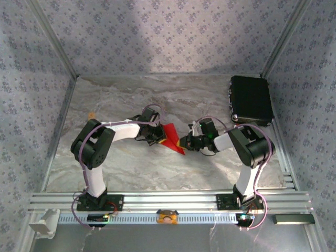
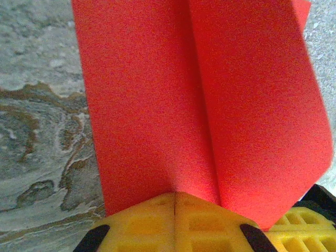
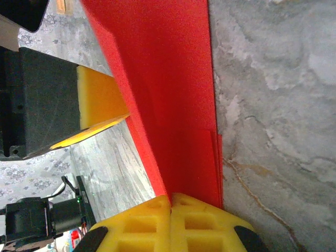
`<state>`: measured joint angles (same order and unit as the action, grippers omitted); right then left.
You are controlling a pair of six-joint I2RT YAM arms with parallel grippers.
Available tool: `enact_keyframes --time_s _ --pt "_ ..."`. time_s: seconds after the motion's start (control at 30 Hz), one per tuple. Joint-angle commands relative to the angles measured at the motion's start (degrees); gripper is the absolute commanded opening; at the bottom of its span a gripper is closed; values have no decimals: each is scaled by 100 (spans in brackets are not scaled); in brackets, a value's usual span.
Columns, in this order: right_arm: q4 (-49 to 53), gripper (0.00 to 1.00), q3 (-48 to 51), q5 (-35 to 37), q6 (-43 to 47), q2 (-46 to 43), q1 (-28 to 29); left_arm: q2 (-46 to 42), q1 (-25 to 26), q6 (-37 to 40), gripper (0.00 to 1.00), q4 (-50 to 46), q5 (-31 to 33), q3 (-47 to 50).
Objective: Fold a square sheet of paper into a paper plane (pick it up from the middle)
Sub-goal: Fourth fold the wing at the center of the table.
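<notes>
We start with the marble table point(image 1: 131, 168), where the work goes on near its middle, between the two arms. The only container is a black case point(image 1: 251, 100), lying well beyond the right fingers toward the far right corner. Its lid is closed, so we cannot tell what it holds.

The square sheet of paper point(image 1: 172, 137) is no longer flat. It stands out from between the two sets of fingers as a folded red piece. In the left wrist view a centre crease runs away from the fingertips with a flap on either side. In the right wrist view several stacked layers show along the edge nearest the fingers. We judge the early folds done and the task past its midpoint. What looks left is narrowing and sharpening the shape into a slim dart and setting the wings. We cannot tell whether the sheet's lower edge touches the table.

The left gripper point(image 2: 176, 198) is shut, its yellow pads point(image 2: 142, 223) meeting at a seam with the paper lying beneath them. The right gripper point(image 3: 170, 199) is clamped on the layered edge, just beside the left gripper's pad.
</notes>
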<state>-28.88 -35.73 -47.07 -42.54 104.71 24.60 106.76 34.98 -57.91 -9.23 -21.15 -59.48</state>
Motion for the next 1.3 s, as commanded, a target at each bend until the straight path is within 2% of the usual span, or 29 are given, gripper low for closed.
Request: enact_keyframes --time_s 0.0,0.23,0.4,0.6,0.8,1.27 --pt "180 0 -144 -56 -85 199 -30 -4 -31 178 7 -303 186 -89" --pt "218 0 -180 -136 -299 296 -44 -312 -30 333 13 -233 195 -294" --pt "189 0 -201 -193 -468 364 -54 -463 18 302 13 71 73 -267" --pt "214 0 -217 -233 -577 410 -80 -451 48 128 9 807 -187 -116" --pt "227 0 -216 -222 -647 444 -137 -163 55 -132 0 1343 -380 -58" --pt "130 0 -195 -285 -875 514 -199 171 59 -448 1 1890 -369 204"
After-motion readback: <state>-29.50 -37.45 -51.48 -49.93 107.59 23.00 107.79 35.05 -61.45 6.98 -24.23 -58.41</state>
